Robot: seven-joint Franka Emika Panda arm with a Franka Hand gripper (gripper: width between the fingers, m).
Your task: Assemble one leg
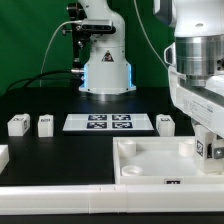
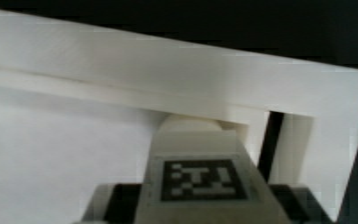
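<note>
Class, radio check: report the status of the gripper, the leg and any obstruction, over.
Gripper shut on leg, marker facing wrist camera. Leg held over white tray at its near right corner in the exterior view. Three spare legs on table. Nothing blocking.

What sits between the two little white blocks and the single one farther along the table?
The marker board lies between the two legs and the third leg, shown in the exterior view.

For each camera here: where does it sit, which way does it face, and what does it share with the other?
Exterior view: low at the table's edge, facing the arm's base across the marker board and loose legs; the hand hangs over the tray-like piece.
Wrist view: on the hand, looking along a tagged leg at that piece's wall.
Shared: that piece.
</note>
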